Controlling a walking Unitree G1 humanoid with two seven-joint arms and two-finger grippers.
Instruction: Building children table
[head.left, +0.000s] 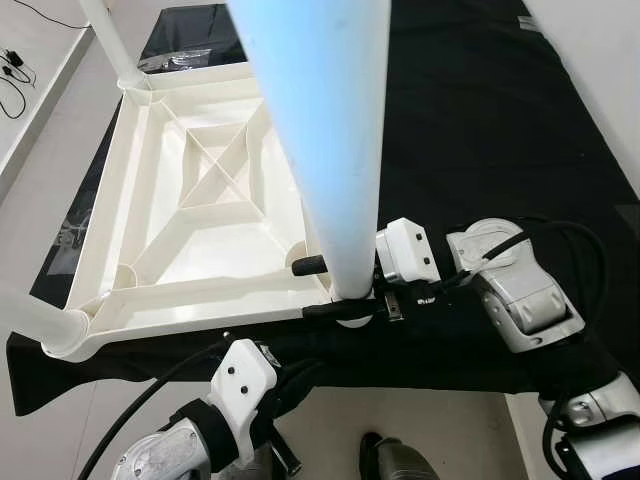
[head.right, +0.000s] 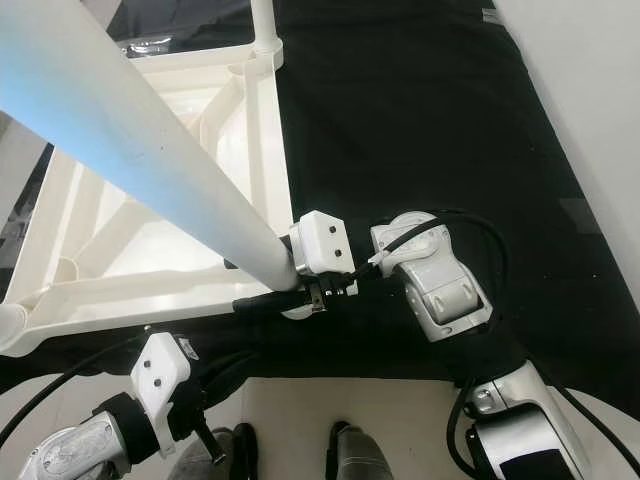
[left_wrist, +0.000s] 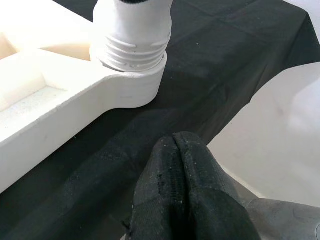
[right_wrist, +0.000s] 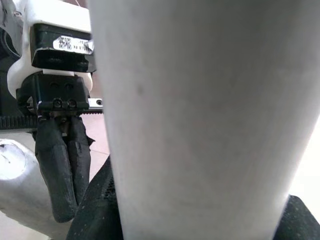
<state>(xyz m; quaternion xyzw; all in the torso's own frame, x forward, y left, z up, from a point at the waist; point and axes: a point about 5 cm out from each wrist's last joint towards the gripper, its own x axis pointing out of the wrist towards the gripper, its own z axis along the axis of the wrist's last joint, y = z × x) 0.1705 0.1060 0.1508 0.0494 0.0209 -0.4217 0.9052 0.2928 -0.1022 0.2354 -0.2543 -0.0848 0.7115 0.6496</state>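
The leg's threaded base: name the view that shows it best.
Left wrist view: the threaded base sits partly out of its corner socket, ridges clear. In both eye views the right gripper hides that joint; the right wrist view shows bare shaft.

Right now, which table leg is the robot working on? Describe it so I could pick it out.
On the black cloth lies the upturned white tabletop. At its near corner by the right gripper, the leg stands upright toward the camera, clamped near its base; the other legs stand ungripped at other corners.

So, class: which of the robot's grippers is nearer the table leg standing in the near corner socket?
Right. The right gripper clamps the table leg near its base; the left gripper hangs shut below the table's edge, apart.
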